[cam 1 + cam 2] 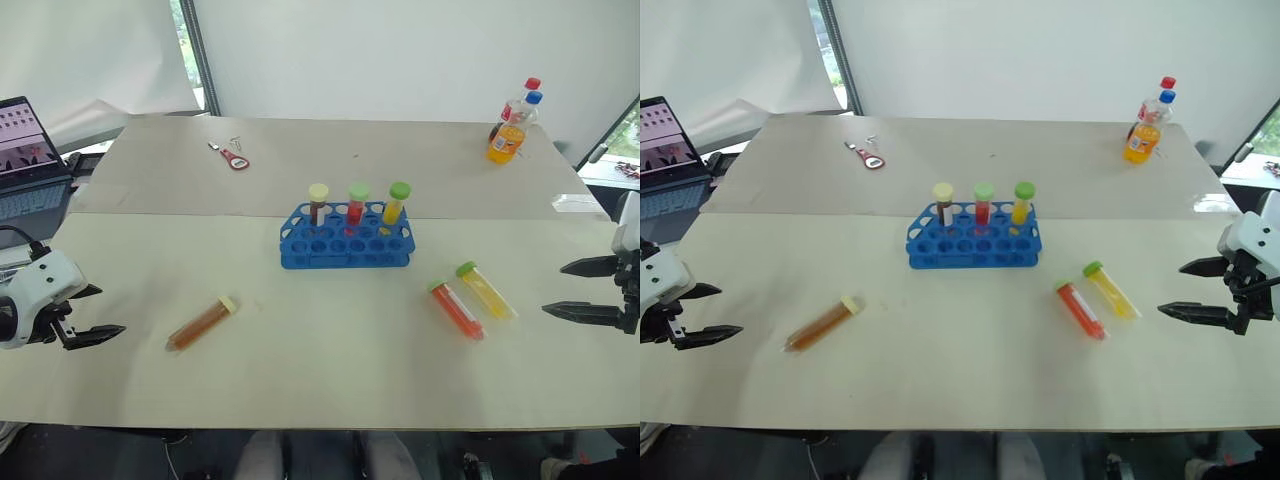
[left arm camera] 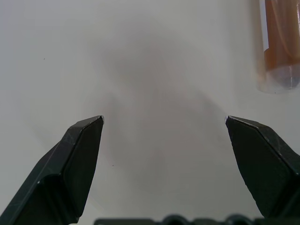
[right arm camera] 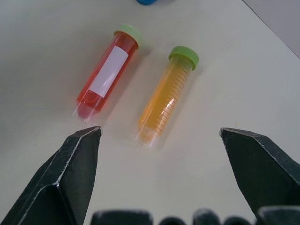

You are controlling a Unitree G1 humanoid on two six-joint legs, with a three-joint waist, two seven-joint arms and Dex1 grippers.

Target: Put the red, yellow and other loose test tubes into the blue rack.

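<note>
Three tubes lie loose on the table [image 1: 330,390]: red tube [image 1: 457,309] and yellow tube [image 1: 486,290] side by side right of the blue rack [image 1: 346,245], brown tube [image 1: 202,323] to its left. Rack already holds three. Both grippers — left [image 1: 95,312], right [image 1: 588,289] — hang wide, empty. No pick started; next, I judge, right descends onto yellow.

A: What colours lie loose on the cream table [image 1: 300,370]?
B: A red tube [image 1: 457,309] and a yellow tube [image 1: 487,291], both green-capped; on the left a brown-orange tube [image 1: 201,323] with a pale yellow cap.
A: The rack [image 1: 346,246]?
B: Bright blue.
</note>
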